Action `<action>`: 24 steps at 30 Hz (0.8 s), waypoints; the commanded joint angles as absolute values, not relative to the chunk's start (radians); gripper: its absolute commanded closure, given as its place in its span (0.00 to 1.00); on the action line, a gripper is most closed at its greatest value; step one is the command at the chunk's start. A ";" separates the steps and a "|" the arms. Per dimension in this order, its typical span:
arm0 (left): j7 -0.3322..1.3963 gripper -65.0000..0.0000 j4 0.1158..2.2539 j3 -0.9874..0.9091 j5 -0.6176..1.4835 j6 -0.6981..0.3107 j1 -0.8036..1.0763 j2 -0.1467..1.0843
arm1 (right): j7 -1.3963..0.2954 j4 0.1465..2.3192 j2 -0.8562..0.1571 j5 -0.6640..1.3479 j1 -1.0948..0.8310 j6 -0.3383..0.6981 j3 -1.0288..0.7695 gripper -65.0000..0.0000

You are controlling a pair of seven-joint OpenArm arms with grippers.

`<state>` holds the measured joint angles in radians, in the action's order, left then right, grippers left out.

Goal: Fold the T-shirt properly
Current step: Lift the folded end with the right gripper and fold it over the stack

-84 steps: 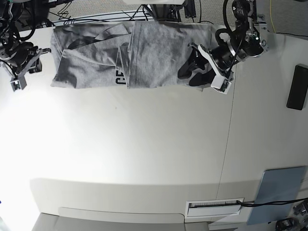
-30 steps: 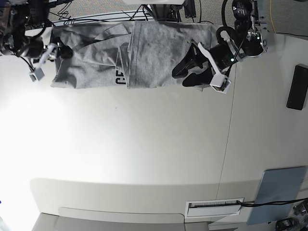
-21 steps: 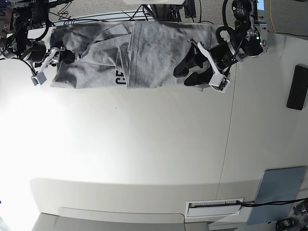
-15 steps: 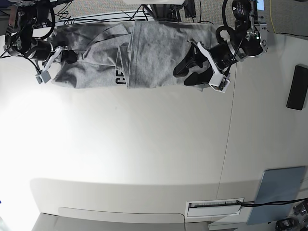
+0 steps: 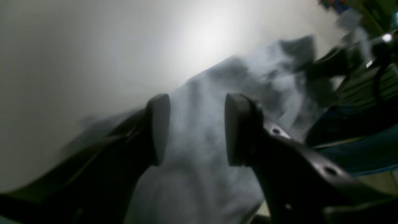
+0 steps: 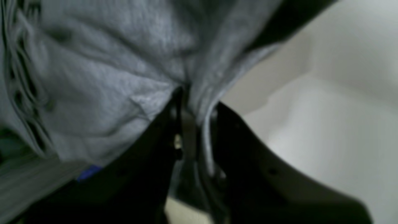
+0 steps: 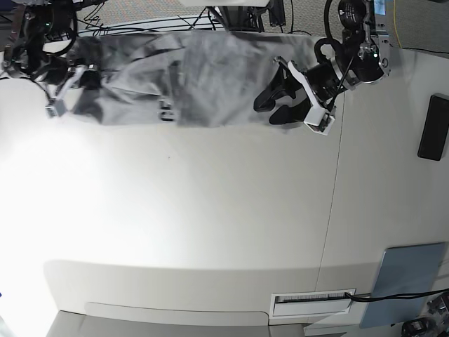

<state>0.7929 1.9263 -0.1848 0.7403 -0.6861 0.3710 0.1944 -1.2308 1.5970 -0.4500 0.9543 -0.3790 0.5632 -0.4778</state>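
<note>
Right gripper (image 6: pixel 192 118) pinches a bunched edge of the soft, limp T-shirt (image 7: pixel 210 77) between its jaws while the left gripper (image 5: pixel 194 127) hangs wide above the far end, seemingly off the cloth, with that hem the place to grab.

Base cam overhead; wrist cams close on T-shirt (image 7: pixel 210 84).

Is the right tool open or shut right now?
Shut: in the right wrist view, the right tool pinches a bunched fold of the grey T-shirt between its closed fingers.
</note>
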 commanded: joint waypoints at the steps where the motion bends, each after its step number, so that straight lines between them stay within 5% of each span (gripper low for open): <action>1: 0.770 0.54 1.944 -0.186 0.759 -0.698 0.369 0.197 | -1.219 1.627 -0.479 0.967 -0.368 0.564 -0.517 1.00; 13: 0.776 0.54 1.944 -0.186 0.757 -0.698 0.374 0.197 | -1.392 1.938 -0.402 1.090 -0.371 0.516 -0.569 1.00; 24: 0.793 0.54 1.944 -0.186 0.585 -0.678 0.436 0.197 | -1.323 2.356 -0.260 1.061 -0.421 0.496 -0.437 1.00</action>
<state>0.8139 1.9263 -0.1848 0.5629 -0.6716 0.4374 0.1940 -1.3441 2.3459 -0.2523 1.0477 -0.4240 0.4950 -0.4309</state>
